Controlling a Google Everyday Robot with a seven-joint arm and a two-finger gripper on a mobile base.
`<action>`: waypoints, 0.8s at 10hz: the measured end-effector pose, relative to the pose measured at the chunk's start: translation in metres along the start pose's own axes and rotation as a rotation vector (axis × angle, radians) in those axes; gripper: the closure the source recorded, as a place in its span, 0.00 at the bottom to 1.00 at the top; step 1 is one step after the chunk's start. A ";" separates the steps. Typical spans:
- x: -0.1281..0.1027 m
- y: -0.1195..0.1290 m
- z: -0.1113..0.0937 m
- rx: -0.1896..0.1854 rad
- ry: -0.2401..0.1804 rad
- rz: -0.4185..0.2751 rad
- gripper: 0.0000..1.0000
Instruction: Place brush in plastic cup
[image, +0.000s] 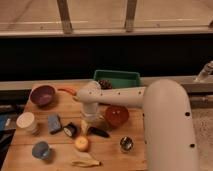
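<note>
Camera view: gripper (90, 123) at table (112, 154) centre

Matt wooden table (107, 150) under the gripper (90, 119); glossy arm (125, 97).

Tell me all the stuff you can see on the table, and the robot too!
brush: 1, black with pale face, left of middle
cup: 1, light blue, front left
purple bowl: 1, purple, back left
red bowl: 1, red-orange, middle, by the arm
tray: 1, green, back middle
sponge: 1, blue, left of the brush
tub: 1, white, left edge
bar: 1, black, middle
fruit: 1, orange-yellow, front middle
peel: 1, yellowish, front edge
can: 1, silver, front right
table: 1, wood, under everything
arm: 1, white, reaching in from the right
gripper: 1, pale, pointing down mid-table, right of the brush
</note>
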 end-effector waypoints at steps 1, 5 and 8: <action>0.000 0.000 -0.002 -0.001 -0.001 0.001 0.70; 0.000 0.002 -0.005 0.001 -0.001 -0.003 1.00; -0.004 0.008 -0.022 0.051 -0.037 -0.012 1.00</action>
